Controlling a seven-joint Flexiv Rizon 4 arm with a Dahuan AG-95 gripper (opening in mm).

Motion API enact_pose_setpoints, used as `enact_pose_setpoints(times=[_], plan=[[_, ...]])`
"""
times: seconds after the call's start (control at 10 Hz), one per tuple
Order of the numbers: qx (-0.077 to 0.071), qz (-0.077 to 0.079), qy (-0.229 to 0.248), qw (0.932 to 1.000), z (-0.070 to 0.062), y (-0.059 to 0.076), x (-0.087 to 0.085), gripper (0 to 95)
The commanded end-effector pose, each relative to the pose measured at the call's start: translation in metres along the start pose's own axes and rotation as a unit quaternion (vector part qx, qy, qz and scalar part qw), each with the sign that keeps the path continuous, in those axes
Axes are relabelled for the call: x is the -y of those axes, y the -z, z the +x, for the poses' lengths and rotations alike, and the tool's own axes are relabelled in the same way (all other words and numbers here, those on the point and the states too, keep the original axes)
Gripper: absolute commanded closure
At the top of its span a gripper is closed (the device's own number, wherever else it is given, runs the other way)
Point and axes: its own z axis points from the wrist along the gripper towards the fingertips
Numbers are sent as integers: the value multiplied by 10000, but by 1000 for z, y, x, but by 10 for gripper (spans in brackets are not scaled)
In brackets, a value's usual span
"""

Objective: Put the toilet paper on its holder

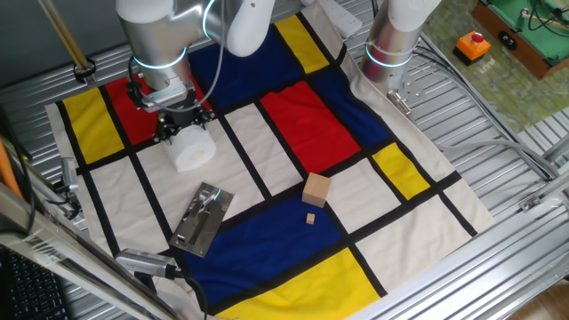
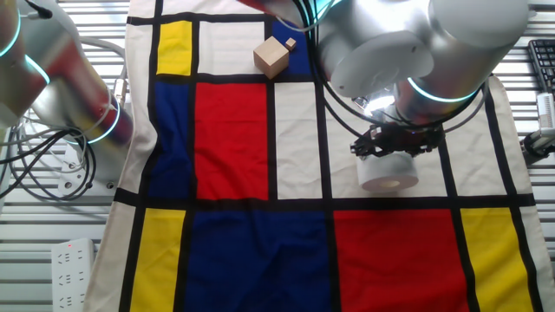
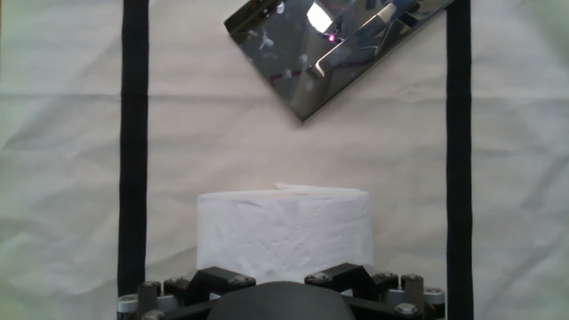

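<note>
The white toilet paper roll (image 1: 192, 148) lies on a white panel of the cloth, and also shows in the other fixed view (image 2: 388, 172) and the hand view (image 3: 283, 231). My gripper (image 1: 180, 127) is directly over it, its black fingers (image 2: 364, 146) straddling the roll's top. The fingertips are hidden by the roll and the hand, so I cannot tell whether they press on it. The shiny silver-grey holder (image 1: 202, 218), a flat plate with a bar fitting, lies on the cloth in front of the roll, at the top of the hand view (image 3: 333, 49).
A tan wooden cube (image 1: 316, 190) and a small wooden piece (image 1: 310, 218) lie right of the holder. A second robot base (image 1: 391, 44) stands at the back right. The cloth (image 1: 293, 116) covers a slatted metal table.
</note>
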Motion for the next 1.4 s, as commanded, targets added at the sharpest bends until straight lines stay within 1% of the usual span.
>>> enact_pose_setpoints(times=[0.1,0.4,0.8,1.2,1.4], plan=[[-3,7,-9,10000,0,0,-1,0],[-7,38,32,10000,0,-2,1,0],[-6,9,33,10000,-3,2,9,0],[-18,15,34,10000,-3,-3,9,0],[1,37,18,10000,-2,-6,9,0]])
